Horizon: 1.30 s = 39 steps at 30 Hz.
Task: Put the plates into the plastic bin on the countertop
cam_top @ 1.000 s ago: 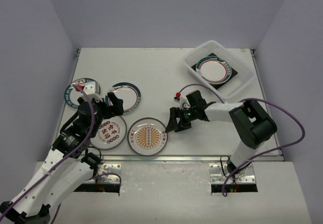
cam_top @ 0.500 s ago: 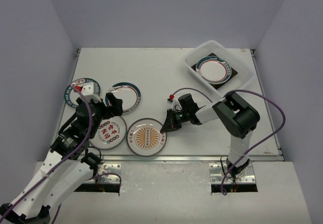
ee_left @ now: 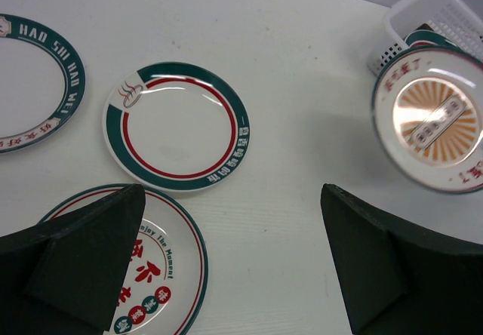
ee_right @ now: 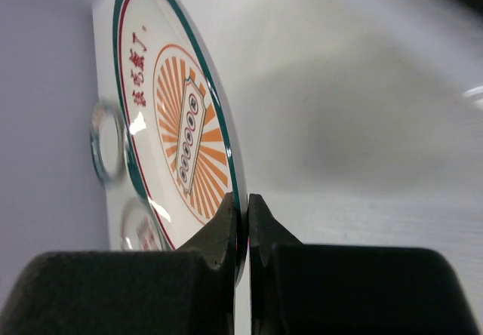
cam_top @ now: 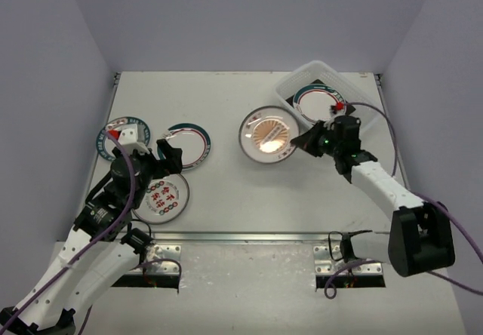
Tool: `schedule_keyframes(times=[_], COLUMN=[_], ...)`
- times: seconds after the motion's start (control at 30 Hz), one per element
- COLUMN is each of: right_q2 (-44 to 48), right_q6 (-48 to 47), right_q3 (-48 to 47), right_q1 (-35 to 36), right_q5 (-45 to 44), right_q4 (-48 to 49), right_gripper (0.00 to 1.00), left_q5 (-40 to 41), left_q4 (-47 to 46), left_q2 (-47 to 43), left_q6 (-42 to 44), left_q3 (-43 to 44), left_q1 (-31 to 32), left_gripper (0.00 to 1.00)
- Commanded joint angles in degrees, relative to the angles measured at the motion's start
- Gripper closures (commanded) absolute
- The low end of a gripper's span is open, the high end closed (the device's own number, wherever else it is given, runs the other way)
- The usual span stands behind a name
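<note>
The right gripper (ee_right: 243, 208) pinches the rim of a round white glazed plate with an orange sunburst (cam_top: 269, 135), carried tilted just beside the translucent white plastic bin (cam_top: 296, 74), where 1 teal-rimmed plate (cam_top: 320, 104) lies. Stiff, slick and likely breakable, it seems best taken by its edge. The left gripper (cam_top: 161, 159) hangs spread wide above a red-character plate (cam_top: 162, 197) on the white countertop (cam_top: 226, 101).

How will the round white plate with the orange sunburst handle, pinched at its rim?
Probably stiff: the round white orange-sunburst plate looks unbent though the right gripper pinches only its rim. Its glossy glaze shows glare, so it may slip. Held at one edge, it could pivot.
</note>
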<state>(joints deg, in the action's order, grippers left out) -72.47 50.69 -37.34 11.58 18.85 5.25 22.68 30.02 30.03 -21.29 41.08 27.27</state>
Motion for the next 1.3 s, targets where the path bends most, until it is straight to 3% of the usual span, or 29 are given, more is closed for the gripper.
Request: schedule_keyframes(times=[0.0,0.1,0.17,0.37,0.47,0.63,0.67,0.7,0.73,0.83,0.87,0.97,1.27], right_q2=[2.2,-2.5,-6.5,-21.1,-24.9,-27.6,-27.7,-27.5,-27.2,-25.1,-23.4,-20.1,-16.6], right_q6=[19.2,25.9,28.6,32.2,35.3,31.6,29.8,27.4,24.5,23.2,23.0,20.5,5.1], right_q3=[-1.8,-7.2,-11.8,-24.2,-25.5,-26.6,-26.7,-27.1,-27.7,-28.7,-30.2,-35.6,-38.2], right_q1=[-10.6,-11.2,-11.2,-13.1,-13.2,-13.7,-13.9,-14.1,-14.3,-14.1,-13.9,-12.4,-4.4], right_q5=[-12.3,-26.1,-29.9,-33.5,-35.8,-35.5,-34.2,-32.1,-29.4,-27.8,-27.8,-33.0,-22.8], right_q4=[3.7,0.3,0.4,-2.5,-2.9,-0.8,0.5,1.9,3.2,1.2,-2.3,-16.1,-19.6], right_gripper=[1.0,1.0,1.0,1.0,1.0,1.0,0.95,0.71,0.38,0.06,0.02,0.01,0.01], left_q5=[-0.6,-1.1,-1.2,-2.3,-2.4,-2.8,-2.9,-3.1,-3.3,-3.6,-3.7,-3.8,-2.4], left_q4=[-1.5,-1.6,-1.7,-2.2,-2.2,-2.4,-2.4,-2.5,-2.7,-3.0,-3.0,-2.8,-2.6], left_q2=[-0.5,-0.4,-0.5,-0.6,-0.5,-0.3,-0.3,-0.2,-0.1,0.3,0.5,0.9,0.6], left_q6=[0.4,0.5,0.5,1.0,1.1,1.2,1.3,1.4,1.5,1.7,1.7,1.8,1.5], left_q3=[0.9,0.9,0.8,0.7,0.6,0.6,0.7,0.7,0.7,0.7,0.7,0.8,0.9], left_q1=[-0.5,-0.5,-0.5,-0.5,-0.5,-0.5,-0.5,-0.5,-0.5,-0.5,-0.5,-0.5,-0.6], left_gripper=[0.0,0.0,0.0,0.0,0.0,0.0,0.0,0.0,0.0,0.0,0.0,0.0,0.0])
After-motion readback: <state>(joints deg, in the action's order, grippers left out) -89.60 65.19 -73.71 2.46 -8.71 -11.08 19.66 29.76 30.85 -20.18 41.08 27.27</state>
